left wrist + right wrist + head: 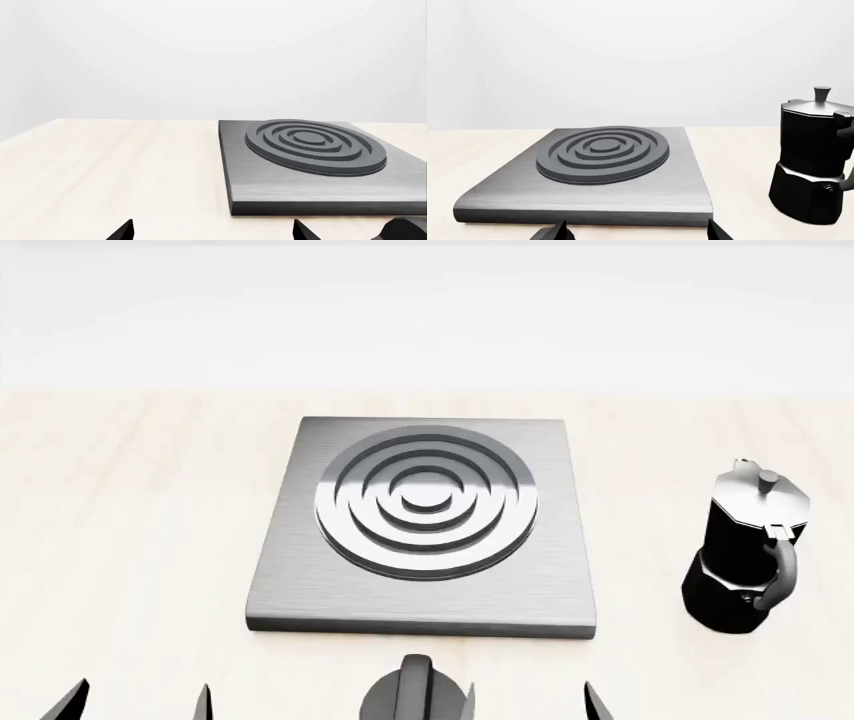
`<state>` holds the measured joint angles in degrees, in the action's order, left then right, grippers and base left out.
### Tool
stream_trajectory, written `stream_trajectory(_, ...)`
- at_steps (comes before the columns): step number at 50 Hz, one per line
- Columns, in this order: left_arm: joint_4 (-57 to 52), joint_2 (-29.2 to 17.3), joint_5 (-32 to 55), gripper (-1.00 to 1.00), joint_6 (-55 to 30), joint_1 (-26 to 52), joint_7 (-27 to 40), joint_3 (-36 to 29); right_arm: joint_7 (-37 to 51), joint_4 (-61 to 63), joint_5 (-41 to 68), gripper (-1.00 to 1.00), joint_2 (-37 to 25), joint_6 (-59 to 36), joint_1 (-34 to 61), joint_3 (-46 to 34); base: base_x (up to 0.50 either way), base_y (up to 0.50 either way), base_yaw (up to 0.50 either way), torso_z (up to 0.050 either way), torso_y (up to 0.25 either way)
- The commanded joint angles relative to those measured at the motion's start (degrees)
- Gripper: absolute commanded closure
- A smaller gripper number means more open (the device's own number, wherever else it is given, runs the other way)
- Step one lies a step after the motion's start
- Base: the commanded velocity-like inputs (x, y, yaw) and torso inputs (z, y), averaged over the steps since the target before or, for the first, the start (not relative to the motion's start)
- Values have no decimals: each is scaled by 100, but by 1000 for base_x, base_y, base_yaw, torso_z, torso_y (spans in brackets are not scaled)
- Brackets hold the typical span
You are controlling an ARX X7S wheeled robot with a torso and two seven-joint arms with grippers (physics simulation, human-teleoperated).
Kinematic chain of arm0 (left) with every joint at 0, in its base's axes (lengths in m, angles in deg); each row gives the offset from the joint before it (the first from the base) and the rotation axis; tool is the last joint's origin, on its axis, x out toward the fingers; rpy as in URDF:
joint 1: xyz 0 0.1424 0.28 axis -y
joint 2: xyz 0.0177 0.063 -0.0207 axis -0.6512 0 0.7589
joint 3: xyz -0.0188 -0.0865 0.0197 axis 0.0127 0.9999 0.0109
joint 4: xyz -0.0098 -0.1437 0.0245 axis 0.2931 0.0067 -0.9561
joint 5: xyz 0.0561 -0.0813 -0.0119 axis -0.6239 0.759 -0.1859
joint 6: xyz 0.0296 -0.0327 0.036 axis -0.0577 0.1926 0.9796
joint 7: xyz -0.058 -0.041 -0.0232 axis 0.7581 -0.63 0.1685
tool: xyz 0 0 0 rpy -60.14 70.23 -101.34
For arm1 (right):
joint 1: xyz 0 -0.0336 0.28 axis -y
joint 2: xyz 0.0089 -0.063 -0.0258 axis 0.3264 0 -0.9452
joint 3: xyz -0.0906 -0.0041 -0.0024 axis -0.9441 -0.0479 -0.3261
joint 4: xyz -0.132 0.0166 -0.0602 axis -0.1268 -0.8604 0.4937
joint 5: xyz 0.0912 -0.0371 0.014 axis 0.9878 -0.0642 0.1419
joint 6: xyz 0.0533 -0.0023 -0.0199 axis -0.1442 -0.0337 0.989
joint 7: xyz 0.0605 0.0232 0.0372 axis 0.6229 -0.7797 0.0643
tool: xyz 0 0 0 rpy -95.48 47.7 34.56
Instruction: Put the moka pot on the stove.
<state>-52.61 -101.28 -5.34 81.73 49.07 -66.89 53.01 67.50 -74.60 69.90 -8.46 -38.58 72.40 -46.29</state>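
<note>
The moka pot stands upright on the wooden table, right of the stove and apart from it. It is glossy black with a black lid and a curved handle facing me. The right wrist view shows the moka pot beside the stove, whose burner rings are bare. My right gripper hovers open at the stove's near edge, left of the pot, with nothing between its fingers. In its own view the right gripper faces the plate's front edge. My left gripper is open and empty over bare table, left of the stove; only its tips show in its own view.
A black round dial knob sits just in front of the stove's near edge, between my two grippers; the same dial knob lies beside my right gripper's finger. Light wooden tabletop extends to a white wall behind.
</note>
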Motion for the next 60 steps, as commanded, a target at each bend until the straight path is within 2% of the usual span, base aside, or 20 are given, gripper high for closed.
stream_trajectory(1,-24,-24,29,-100,0,-7,30,-34,18,-101,65,-100,-19,69,8,10,0,0,0,0,0)
stream_trajectory(17,-72,-72,59,-100,-130,8,100,-86,40,-127,82,-100,-46,41,51,-51,0,0,0,0,0)
stream_trajectory(18,-150,1117,-1014,-100,-376,-163,-1280,1236,-1270,-52,-956,-100,1077,-219,-139,1272,0,0,0,0,0)
stream_trajectory(22,-150,1034,-947,-100,-390,-170,-1139,1167,-1291,-337,-705,-100,909,27,-170,1278,0,0,0,0,0)
stream_trajectory(30,-138,919,-861,-100,-404,-153,-1004,1067,-1088,95,-667,-100,770,-516,-104,1180,0,0,0,0,0)
stream_trajectory(44,-47,805,-770,-100,-380,-104,-857,911,-1045,536,-530,-100,346,-1489,545,1256,0,0,0,0,0)
stream_trajectory(60,-54,689,-696,-100,-422,-50,-727,778,-940,412,-576,-100,-83,-2215,1377,1448,0,0,0,0,0)
